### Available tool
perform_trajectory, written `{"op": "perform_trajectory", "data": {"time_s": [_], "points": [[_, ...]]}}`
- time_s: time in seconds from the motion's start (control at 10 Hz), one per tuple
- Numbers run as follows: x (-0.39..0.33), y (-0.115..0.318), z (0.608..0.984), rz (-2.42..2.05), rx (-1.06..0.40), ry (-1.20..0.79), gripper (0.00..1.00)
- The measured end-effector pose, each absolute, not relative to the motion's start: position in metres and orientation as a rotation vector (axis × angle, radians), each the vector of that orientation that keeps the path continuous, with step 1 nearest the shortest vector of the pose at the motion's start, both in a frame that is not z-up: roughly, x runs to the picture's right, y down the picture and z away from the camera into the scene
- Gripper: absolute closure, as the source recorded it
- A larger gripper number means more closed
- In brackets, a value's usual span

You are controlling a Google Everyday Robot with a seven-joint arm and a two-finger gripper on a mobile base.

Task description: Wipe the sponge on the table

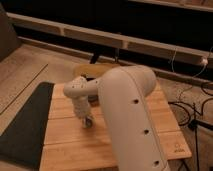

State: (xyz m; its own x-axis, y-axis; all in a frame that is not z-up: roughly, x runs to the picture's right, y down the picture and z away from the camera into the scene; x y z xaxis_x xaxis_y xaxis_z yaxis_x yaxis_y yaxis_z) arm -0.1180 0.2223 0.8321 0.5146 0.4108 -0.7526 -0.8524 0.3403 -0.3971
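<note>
End effector (87, 119) low against table (65, 136), left of centre; sponge (89, 123) seemingly directly beneath; its long axis and the grip indiscernible.

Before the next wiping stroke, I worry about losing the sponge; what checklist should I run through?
1. Gripper low over the table, left of its middle: ok.
2. Sponge in the gripper: cannot tell; something greyish shows at its tip.
3. Bare wood around the gripper for a stroke: ok.
4. Dark mat apart from the gripper: ok.
5. Cables off the table, on the floor beside it: ok.
</note>
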Motion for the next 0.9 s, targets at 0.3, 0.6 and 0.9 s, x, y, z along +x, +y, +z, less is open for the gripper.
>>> {"op": "perform_trajectory", "data": {"time_s": [0.3,0.6,0.9], "points": [[-0.092,0.217,0.825,0.902,-0.841,0.658,1.00],[-0.077,0.190,0.835,0.893,-0.764,0.670,0.78],[-0.076,0.186,0.848,0.876,-0.754,0.671,0.50]]}}
